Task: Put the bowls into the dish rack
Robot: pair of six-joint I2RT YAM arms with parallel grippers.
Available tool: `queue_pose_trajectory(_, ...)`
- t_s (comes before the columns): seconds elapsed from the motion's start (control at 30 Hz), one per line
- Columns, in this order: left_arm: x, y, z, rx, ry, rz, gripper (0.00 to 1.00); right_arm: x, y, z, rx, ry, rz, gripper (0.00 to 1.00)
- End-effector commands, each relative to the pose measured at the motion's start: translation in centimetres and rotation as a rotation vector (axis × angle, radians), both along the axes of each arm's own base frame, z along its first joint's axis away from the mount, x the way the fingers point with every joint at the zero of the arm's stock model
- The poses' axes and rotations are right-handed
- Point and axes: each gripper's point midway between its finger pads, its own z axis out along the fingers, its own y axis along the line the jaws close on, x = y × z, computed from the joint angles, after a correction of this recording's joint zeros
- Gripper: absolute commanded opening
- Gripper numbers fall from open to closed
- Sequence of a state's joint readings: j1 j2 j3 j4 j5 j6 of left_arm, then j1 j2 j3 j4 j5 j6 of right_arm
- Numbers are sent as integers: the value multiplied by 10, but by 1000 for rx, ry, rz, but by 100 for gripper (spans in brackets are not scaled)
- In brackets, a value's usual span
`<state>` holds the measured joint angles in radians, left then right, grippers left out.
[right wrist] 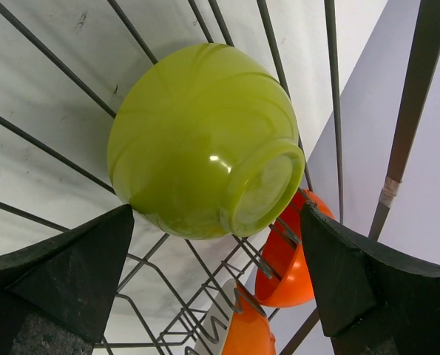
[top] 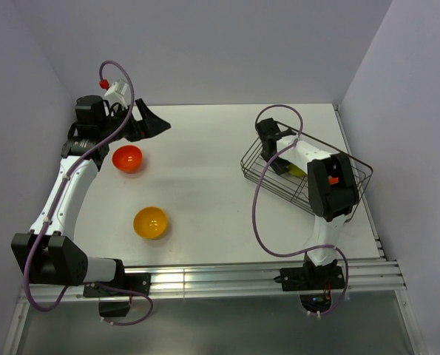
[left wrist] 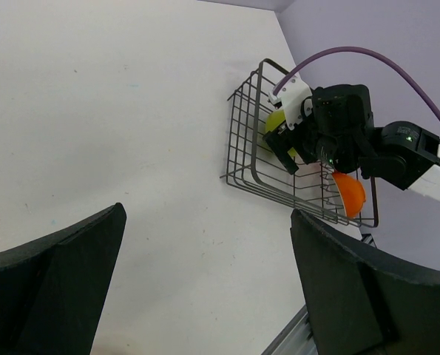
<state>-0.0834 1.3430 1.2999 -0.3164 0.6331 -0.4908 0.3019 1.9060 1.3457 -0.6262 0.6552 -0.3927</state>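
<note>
The dark wire dish rack (top: 273, 185) stands at the right. A lime green bowl (right wrist: 205, 140) lies on its side inside it, also visible from above (top: 296, 171). A red-orange bowl (right wrist: 293, 259) stands on edge among the prongs behind it. Another orange curve with a white edge (right wrist: 249, 333) shows lower down. My right gripper (right wrist: 216, 229) is open inside the rack, with its fingers on either side just below the green bowl. A red-orange bowl (top: 127, 157) and a yellow-orange bowl (top: 150, 222) sit upright on the table at the left. My left gripper (top: 154, 124) is open and empty, beyond the red-orange bowl.
The left wrist view looks across the white table to the rack (left wrist: 242, 148), the right arm, the green bowl (left wrist: 275, 122) and an orange bowl (left wrist: 349, 194). Purple walls close the back and both sides. A metal rail (top: 242, 277) runs along the near edge.
</note>
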Motion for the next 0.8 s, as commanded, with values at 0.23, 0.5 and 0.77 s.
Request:
queue_pose_trajectory(0.23, -4, 3, 27, 2, -88, -7, 99, 22, -3, 45, 21, -160, -23, 100)
queue_pose_trajectory(0.5, 7, 23, 7, 41, -33, -9, 99, 27, 14, 87, 152, -229, 7, 100)
queue_pose_trajectory(0.77, 30, 69, -28, 188, 16, 80, 99, 23, 37, 160, 339, -365, 99, 100)
